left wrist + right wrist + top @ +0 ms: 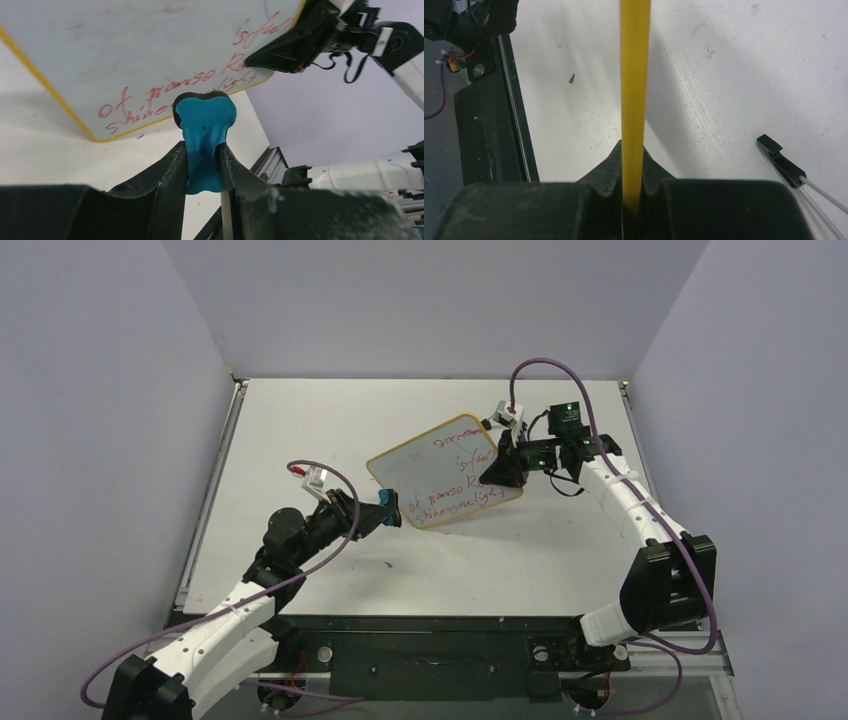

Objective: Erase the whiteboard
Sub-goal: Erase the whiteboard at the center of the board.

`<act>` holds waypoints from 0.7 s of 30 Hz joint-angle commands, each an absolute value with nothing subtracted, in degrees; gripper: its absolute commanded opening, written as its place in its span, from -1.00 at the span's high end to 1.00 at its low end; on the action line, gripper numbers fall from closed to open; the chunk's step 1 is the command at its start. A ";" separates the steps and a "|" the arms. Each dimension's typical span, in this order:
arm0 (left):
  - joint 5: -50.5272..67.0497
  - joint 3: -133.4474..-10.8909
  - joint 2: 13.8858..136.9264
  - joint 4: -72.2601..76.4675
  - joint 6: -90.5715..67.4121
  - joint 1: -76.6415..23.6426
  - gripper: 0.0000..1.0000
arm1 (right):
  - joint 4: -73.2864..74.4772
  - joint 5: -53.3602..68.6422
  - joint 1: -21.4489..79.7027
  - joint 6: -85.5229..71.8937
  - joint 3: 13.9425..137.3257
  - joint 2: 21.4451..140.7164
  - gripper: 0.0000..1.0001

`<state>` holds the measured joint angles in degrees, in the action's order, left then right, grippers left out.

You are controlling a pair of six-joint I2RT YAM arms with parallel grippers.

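In the middle of the top view, a little right of centre, the small rectangular whiteboard [440,472] with its thin yellowish frame stands tilted over the white table [300,420]. Its face is turned toward the lower left of the frame. Red handwritten lines run across the right part and along the lower edge of the face. The left wrist view shows the upper left of the whiteboard [150,55] with only faint pinkish smears.

At the board's right edge, the right gripper [503,468] has its black fingers closed tight on the frame. In the right wrist view the frame [634,75] shows edge-on as a yellow strip rising from between the clamped fingers of that gripper [633,150].

At the board's lower-left corner, the left gripper [385,512] holds a soft blue eraser [389,510] with a black top, its fingers set narrow and pinching the block. From the left wrist camera, the eraser [205,130] bulges out above the fingertips, just under the bottom line of red writing. Whether it touches the board cannot be told.
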<state>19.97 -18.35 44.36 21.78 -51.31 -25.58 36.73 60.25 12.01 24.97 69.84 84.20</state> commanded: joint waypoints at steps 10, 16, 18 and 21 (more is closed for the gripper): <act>2.03 -20.91 55.56 43.46 -46.53 -41.35 1.00 | 18.13 54.76 13.38 16.14 58.84 81.04 1.00; -2.80 -24.02 63.57 48.35 -46.36 -43.58 1.00 | 17.63 52.87 15.39 15.99 58.75 82.30 1.00; -4.38 -25.76 66.69 49.40 -46.40 -44.61 1.00 | 17.39 51.99 16.14 15.80 58.80 82.21 1.00; -9.33 -27.38 70.79 51.36 -46.12 -45.89 1.00 | 16.04 50.89 16.71 13.99 58.53 81.82 1.00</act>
